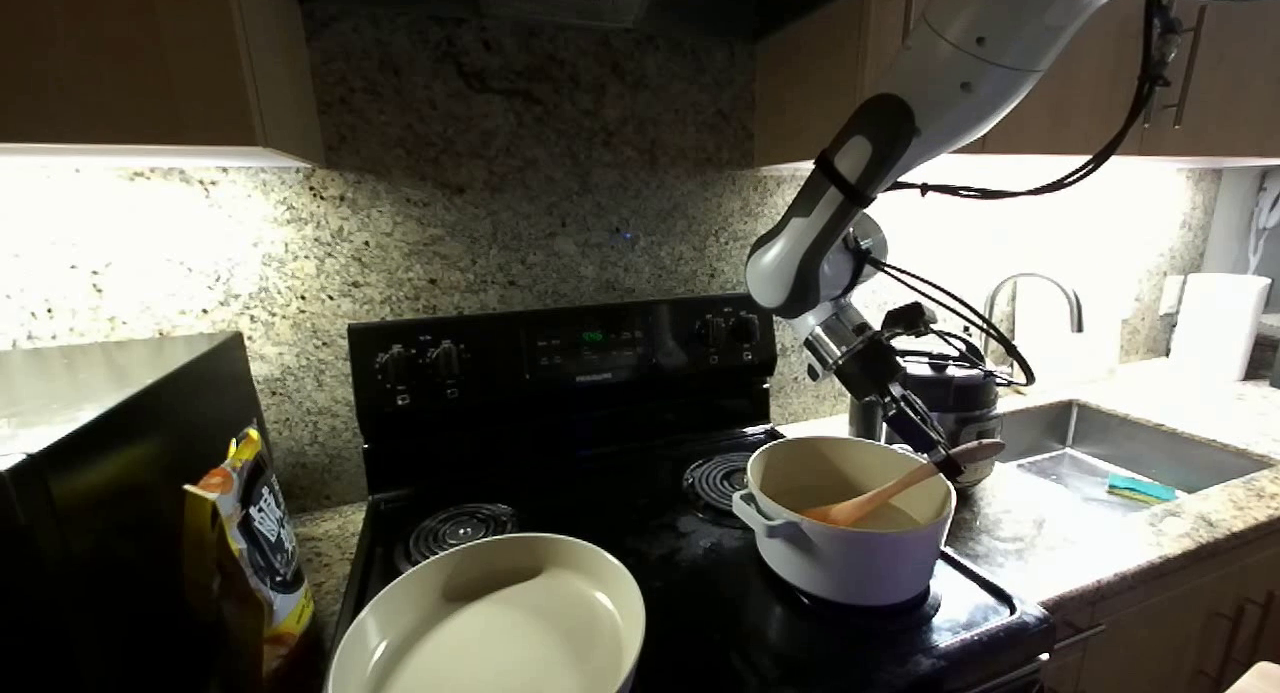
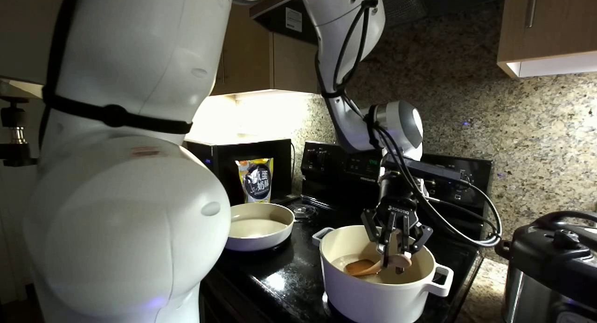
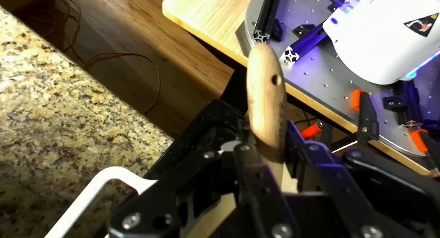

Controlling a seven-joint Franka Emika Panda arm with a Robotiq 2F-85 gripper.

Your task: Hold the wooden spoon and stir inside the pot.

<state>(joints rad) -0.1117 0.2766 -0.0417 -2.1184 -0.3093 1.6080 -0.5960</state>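
Wooden spoon [image 1: 885, 494] gripped by its handle, its head inside the white pot [image 1: 850, 563]

From the left, a glossy, creased snack pouch [image 1: 265, 538] comes first, then the shallow cream bowl [image 1: 520, 623], smooth and rounded. Next, on the black stove [image 1: 685, 583], stands the round pot with loop handles; I suppose it is heavy and stiff, so gentle stirring should hardly move it. The spoon slants inside, its handle rising rightward; whether it touches the rim, I cannot tell. The plain wood is probably light, rigid and not fragile, but its rounded handle may twist. The claw [image 3: 268, 135] pinches it just short of the holed end; nearer the middle would perhaps give a steadier hold. Further right is a steel-and-black pressure cooker [image 2: 555, 267], then a sponge [image 1: 1140, 489] in the steel sink [image 1: 1150, 451].
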